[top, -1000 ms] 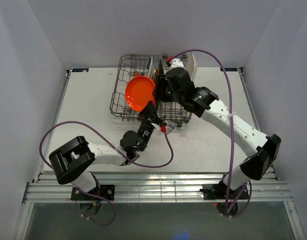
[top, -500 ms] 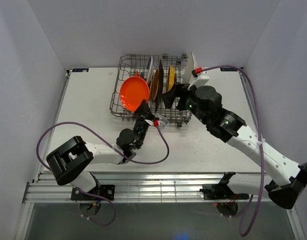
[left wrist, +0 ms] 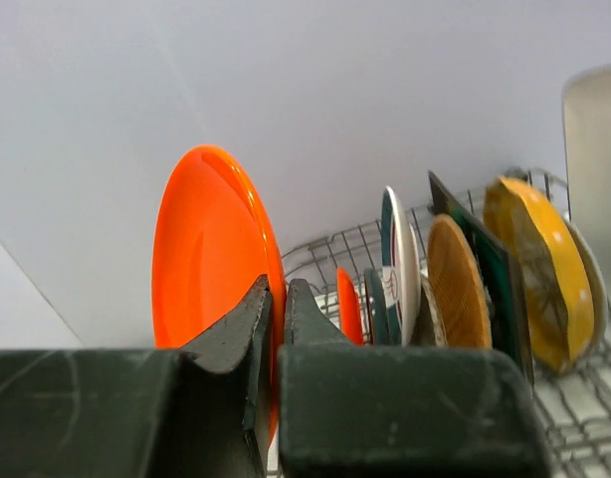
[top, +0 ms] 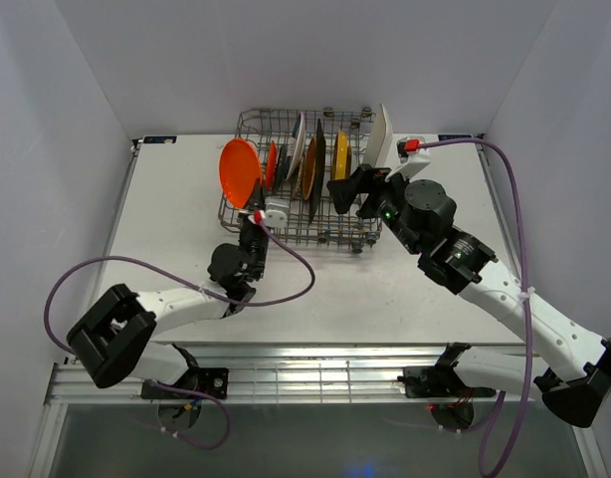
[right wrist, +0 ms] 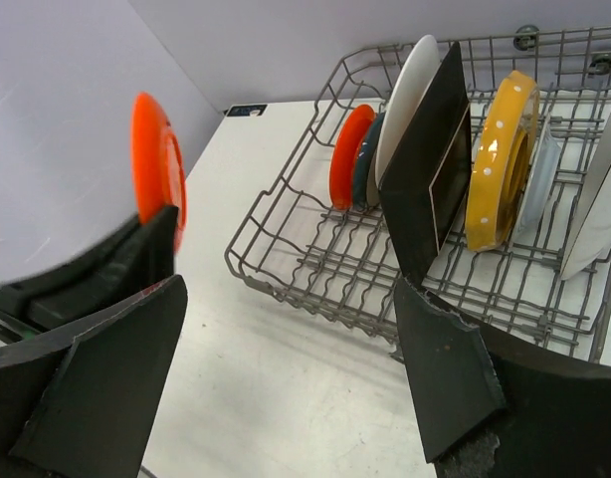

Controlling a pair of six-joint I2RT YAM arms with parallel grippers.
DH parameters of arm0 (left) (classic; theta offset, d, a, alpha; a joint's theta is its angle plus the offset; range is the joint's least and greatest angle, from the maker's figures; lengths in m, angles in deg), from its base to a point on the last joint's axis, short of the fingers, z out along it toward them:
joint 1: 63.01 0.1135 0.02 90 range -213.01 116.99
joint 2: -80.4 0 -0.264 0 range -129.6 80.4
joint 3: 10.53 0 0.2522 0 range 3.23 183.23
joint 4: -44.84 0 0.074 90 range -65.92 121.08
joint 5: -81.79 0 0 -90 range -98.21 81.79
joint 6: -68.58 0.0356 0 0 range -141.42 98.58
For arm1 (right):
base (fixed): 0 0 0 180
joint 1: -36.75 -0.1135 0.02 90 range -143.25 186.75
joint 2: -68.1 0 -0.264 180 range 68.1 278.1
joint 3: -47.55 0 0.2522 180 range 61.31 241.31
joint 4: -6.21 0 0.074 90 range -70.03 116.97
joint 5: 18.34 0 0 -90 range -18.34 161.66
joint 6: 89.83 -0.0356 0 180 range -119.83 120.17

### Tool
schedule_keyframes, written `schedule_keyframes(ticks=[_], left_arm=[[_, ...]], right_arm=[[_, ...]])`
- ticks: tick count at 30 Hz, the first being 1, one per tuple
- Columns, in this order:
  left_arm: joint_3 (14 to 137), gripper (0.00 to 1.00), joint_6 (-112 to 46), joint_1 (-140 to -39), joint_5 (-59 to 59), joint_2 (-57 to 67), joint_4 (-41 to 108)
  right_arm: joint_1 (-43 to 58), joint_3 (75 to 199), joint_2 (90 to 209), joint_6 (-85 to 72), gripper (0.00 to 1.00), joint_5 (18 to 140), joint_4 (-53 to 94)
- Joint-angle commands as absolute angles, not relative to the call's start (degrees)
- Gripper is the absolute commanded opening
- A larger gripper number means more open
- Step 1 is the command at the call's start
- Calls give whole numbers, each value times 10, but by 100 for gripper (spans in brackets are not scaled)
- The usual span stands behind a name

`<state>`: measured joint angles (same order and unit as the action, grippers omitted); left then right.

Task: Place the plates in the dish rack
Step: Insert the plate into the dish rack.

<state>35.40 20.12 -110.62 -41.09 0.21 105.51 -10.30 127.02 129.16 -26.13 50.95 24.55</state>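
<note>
Orange plate (top: 240, 171) is held up in the air, on edge, by the left end of the dish rack (top: 325, 237), pinched by its lower rim in the left gripper (top: 252, 207), whose jaws are clamped tight on it. Its edge does not sit between the tines. The right gripper (top: 353, 189) hovers by the rack's near right side, jaws wide apart and holding nothing, close to where the yellow plate (top: 341, 154) and dark square plate (top: 318, 159) stand filed. We judge the dish stiff, glossy and light. It is likely to swing in a one-point pinch and to chip if dropped, and the rim is the only sound hold.
</note>
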Motion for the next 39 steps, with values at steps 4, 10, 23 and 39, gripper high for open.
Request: schedule_keyframes(ticks=[4, 10, 23, 39], left_arm=[[416, 0, -42, -1024, -349, 99, 906], [534, 0, -127, -983, -332, 60, 748], [724, 0, -243, -882, -238, -57, 549], [819, 0, -366, -780, -88, -172, 480]], right_arm=[[-105, 1266, 1285, -250, 90, 503, 220], [-105, 1265, 1281, -247, 90, 515, 219], [-105, 1178, 1216, -222, 90, 552, 161], [-105, 1138, 1159, -212, 90, 555, 145]])
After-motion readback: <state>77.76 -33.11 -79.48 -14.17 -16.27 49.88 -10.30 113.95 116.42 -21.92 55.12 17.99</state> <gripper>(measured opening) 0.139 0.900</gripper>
